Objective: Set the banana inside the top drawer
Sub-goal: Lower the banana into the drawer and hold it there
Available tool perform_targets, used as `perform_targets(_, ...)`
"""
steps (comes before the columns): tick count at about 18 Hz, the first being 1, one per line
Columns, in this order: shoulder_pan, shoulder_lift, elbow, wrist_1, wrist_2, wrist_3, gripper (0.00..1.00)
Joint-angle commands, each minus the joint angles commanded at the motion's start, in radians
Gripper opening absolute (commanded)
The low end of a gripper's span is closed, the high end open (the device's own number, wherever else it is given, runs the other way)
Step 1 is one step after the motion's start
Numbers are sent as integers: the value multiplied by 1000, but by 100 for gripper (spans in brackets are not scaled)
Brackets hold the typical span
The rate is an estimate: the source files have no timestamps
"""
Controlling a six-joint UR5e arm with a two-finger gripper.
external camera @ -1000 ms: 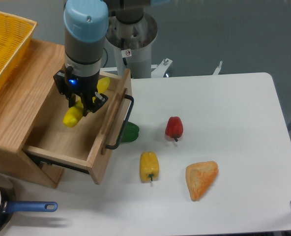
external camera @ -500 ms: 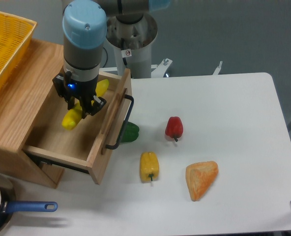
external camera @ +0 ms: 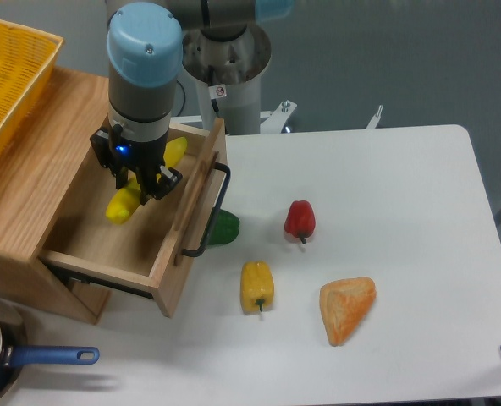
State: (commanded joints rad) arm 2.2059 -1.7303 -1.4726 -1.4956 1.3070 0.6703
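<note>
Nearest the camera, at the table's (external camera: 420, 279) front left corner, a dark pan with a blue handle (external camera: 52, 356) sits below the oak cabinet (external camera: 30, 203). It is well clear of my work. On the white surface toward the front lie the orange wedge (external camera: 347, 309) and the yellow bell pepper (external camera: 257, 285), with the red pepper (external camera: 300, 219) behind them and a green vegetable (external camera: 224, 227) tucked just under the black bar handle (external camera: 210, 211).

The top drawer (external camera: 107, 245) stands pulled out from the cabinet, open to me. My gripper (external camera: 139, 179) hangs over it with the fingers closed on the banana (external camera: 142, 183), which runs lengthwise from the near left toward the back right of the drawer, its far tip poking out past my wrist. I cannot tell whether its lower end touches the drawer floor or hangs just above.

My chief worry is the fit. The banana looks shorter than the drawer is deep, but it lies slightly slanted, so on release one end could catch on the front rail or the back wall and sit propped up, which would foul the drawer when closed. If I let go while it is high, the smooth toy may bounce or roll against the side wall. Pressing down too far risks pushing the drawer on its slides.

At the back left, the yellow basket (external camera: 9, 80) rests on the cabinet top, close enough that a wide swing on withdrawal could clip it.
</note>
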Motion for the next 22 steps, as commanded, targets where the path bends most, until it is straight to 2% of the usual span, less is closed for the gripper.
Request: perform_targets(22,-12,-6,-12,3,20,3,38)
